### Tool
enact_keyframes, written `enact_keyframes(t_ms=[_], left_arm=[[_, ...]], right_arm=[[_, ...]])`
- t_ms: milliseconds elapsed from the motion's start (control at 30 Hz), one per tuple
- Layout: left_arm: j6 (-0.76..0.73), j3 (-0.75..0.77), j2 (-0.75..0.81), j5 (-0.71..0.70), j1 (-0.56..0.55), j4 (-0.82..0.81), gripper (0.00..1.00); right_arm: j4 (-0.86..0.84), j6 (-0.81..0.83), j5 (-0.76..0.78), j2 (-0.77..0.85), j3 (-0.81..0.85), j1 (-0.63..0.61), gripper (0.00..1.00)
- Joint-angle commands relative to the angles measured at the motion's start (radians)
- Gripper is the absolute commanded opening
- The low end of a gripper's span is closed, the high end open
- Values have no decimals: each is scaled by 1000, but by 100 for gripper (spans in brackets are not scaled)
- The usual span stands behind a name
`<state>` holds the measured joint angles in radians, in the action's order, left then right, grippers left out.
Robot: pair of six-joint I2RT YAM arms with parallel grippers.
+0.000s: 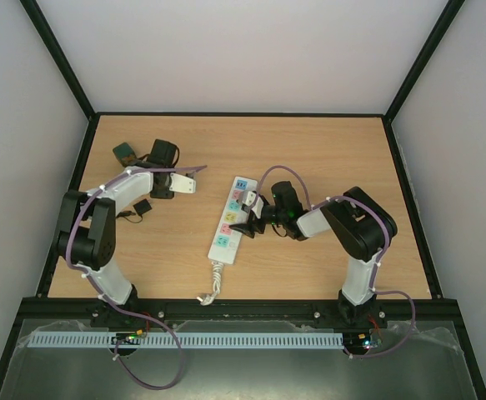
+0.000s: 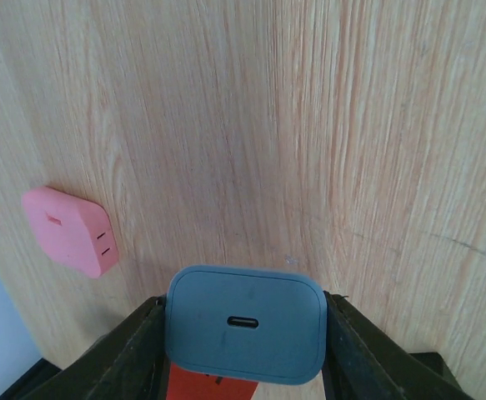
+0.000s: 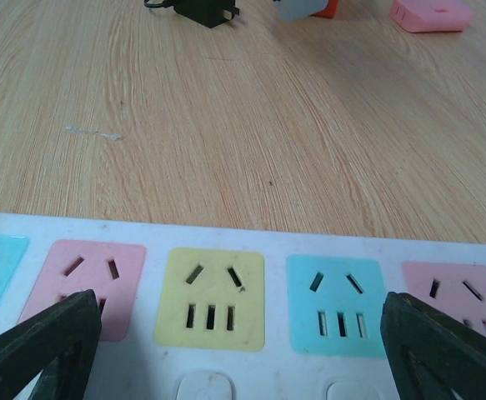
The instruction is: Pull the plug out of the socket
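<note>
The socket [image 1: 224,240] lies flat around the middle of the tabletop [image 1: 326,150], slanted, its far end leaning toward the right edge; its coiled white cord [image 1: 215,279] trails from the near end toward the near edge; the right claw [image 3: 236,304] sits over the middle of the strip with its jaws spread wide along the strip's length; in the right wrist view one dark finger [image 3: 42,350] stands by a pink outlet face and the other by another pink one, with a yellow face [image 3: 215,298] and a blue face [image 3: 334,304] between them; whether the fingertips touch the white casing I cannot tell; nothing is held between them

The left claw [image 2: 247,354] is over toward the far left corner of the tabletop, closed partway on the plug [image 2: 244,321], a blue-grey rounded block with a small oval port facing the wrist camera; both fingers press against its sides; an orange-red patch shows just under the block; a pink adapter [image 2: 67,231] lies on the wood near it, apart from the claw; a black adapter [image 1: 142,207] with a short lead rests by the left edge, beside the left arm, well apart from the socket
</note>
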<state>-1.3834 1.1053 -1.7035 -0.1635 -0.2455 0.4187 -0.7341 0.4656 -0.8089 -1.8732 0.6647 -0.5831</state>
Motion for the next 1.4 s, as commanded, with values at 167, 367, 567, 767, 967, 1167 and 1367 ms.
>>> enact_keyframes(t_ms=[167,367,567,767,967,1167,1367], left_arm=[[-39,-15,-62,-133,-29,-96,37],[-36,-7,-103,-155,-36,-109,39],[-12,0,-124,-151,-44,-113,45],[10,6,-141,-147,-46,-97,61],[36,7,-136,-132,-44,-94,73],[128,32,-87,-31,-41,-54,85],[328,54,-5,83,-30,-48,100]], right_arm=[[65,22,37,-10,-26,-7,91],[65,18,39,-11,-25,-7,92],[65,18,40,-10,-25,-7,92],[65,16,40,-9,-26,-7,92],[68,18,39,-11,-24,-7,92],[78,15,37,-6,-22,-7,92],[113,-9,40,-3,0,-7,92]])
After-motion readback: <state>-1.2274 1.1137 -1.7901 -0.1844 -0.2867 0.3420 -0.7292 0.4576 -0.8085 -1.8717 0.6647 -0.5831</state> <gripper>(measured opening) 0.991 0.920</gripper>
